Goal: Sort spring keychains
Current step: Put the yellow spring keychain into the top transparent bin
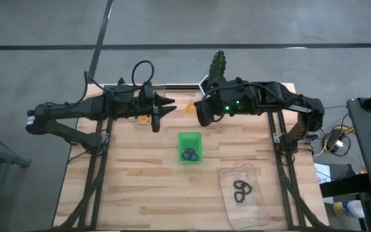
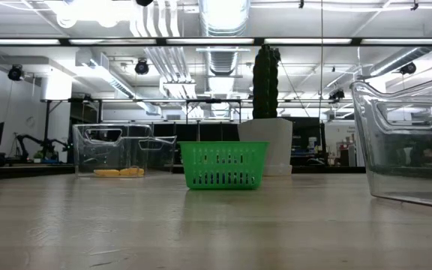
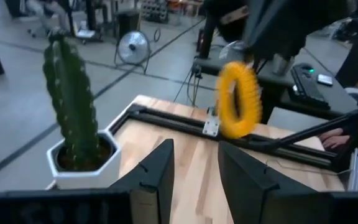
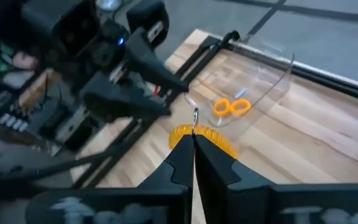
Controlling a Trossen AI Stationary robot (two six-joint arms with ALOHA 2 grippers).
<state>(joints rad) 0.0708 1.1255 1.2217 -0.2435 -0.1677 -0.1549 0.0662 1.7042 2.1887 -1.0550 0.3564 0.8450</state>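
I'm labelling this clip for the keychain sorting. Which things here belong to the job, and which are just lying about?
Job:
- orange keychain pinched in the right gripper
- orange keychains in the clear tray
- dark keychains in the green tray
- black keychains in the other clear tray

Lying about:
- cactus
- fan

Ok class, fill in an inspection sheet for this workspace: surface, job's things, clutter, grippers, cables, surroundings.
Surface: wooden table, planks bare in front.
Job's things: held orange keychain; orange pair in far clear tray; dark keychains in green tray; black keychains in near clear tray.
Clutter: potted cactus.
Grippers: right gripper shut on held orange keychain; left gripper open, empty.
Cables: cable loop on left arm.
Surroundings: floor fan.
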